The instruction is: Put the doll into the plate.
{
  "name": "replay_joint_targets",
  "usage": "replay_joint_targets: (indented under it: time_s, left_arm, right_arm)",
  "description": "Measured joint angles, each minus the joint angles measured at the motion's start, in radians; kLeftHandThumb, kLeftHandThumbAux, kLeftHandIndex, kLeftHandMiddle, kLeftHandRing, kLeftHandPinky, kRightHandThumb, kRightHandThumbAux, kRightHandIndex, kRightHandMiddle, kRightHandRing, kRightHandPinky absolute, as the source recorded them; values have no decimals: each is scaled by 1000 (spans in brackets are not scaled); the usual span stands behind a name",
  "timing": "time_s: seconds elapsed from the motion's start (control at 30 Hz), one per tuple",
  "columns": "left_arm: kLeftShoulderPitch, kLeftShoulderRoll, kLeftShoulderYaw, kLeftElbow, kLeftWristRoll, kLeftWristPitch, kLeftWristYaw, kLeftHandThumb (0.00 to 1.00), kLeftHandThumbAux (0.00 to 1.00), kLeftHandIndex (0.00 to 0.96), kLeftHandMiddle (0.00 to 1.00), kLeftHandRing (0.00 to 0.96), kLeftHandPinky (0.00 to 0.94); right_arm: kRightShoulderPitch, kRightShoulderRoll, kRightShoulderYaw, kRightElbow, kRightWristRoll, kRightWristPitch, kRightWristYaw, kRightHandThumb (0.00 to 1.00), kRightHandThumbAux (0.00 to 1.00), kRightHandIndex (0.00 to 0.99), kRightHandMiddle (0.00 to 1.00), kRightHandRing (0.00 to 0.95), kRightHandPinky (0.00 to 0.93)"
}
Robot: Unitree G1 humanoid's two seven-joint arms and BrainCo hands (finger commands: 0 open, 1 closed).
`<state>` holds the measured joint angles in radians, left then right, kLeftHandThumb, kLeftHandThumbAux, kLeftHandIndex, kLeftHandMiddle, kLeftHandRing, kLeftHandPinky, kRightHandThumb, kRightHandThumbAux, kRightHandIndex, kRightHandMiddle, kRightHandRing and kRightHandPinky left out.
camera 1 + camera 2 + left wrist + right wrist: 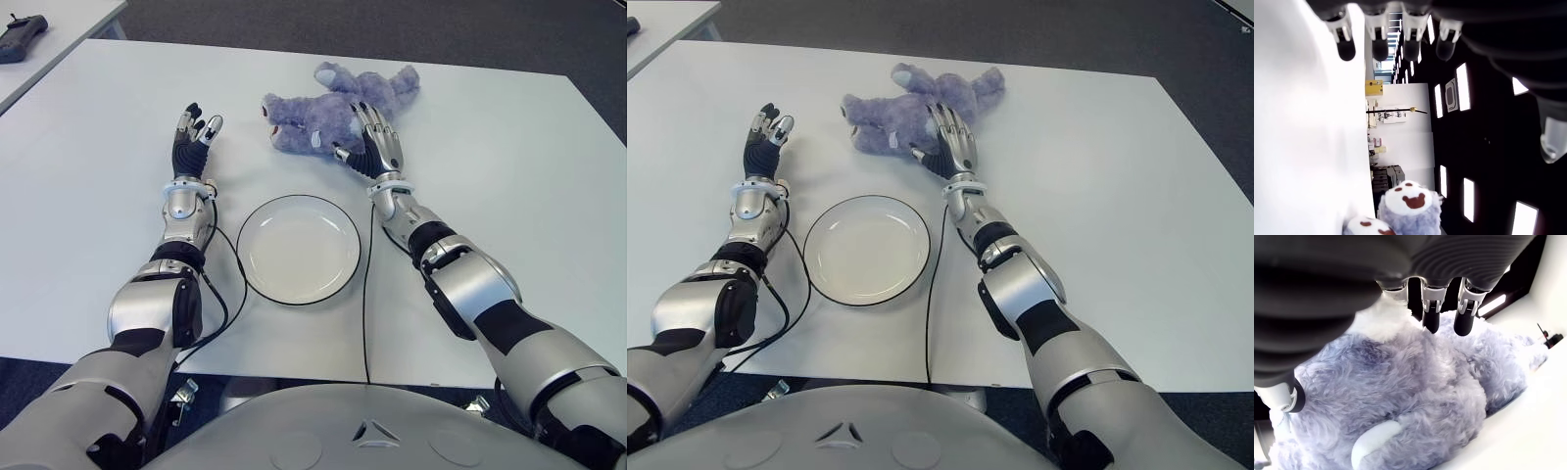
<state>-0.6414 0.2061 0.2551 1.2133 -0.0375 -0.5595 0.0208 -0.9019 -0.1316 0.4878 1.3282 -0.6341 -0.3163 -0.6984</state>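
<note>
The right hand (372, 139) hovers spread over the purple doll (323, 110), gripping nothing, the doll lying on the white bench (509, 196) beyond the plate (299, 249), while the left hand (192, 139) shows open left of it.

- Silver arm shells with black joint bands.
- Left hand (194, 132) and right hand (373, 138): black-and-silver segmented fingers.
- Thin black cables (364, 294) trail from both wrists.
</note>
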Motion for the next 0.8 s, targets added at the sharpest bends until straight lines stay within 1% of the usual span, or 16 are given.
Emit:
replay_joint_targets:
  time_s: [0.23,0.57,0.7,0.77,0.8]
  left_arm:
    - [0,0,0,0,0,0,0,0,465,29,34,0,0]
    - [0,0,0,0,0,0,0,0,468,38,42,0,0]
    - [0,0,0,0,0,0,0,0,456,29,35,0,0]
    - [0,0,0,0,0,0,0,0,453,28,34,0,0]
    - [0,0,0,0,0,0,0,0,452,27,33,0,0]
  right_arm:
    - [-7,-10,12,0,-6,2,15,330,449,44,29,0,0]
    - [-8,-11,19,1,-8,4,16,317,467,50,37,6,0]
    - [-9,-12,23,1,-8,5,16,347,476,53,43,14,0]
    - [-9,-13,24,1,-8,6,15,363,478,57,47,18,17]
    - [-9,-13,25,1,-9,6,15,388,480,63,51,29,59]
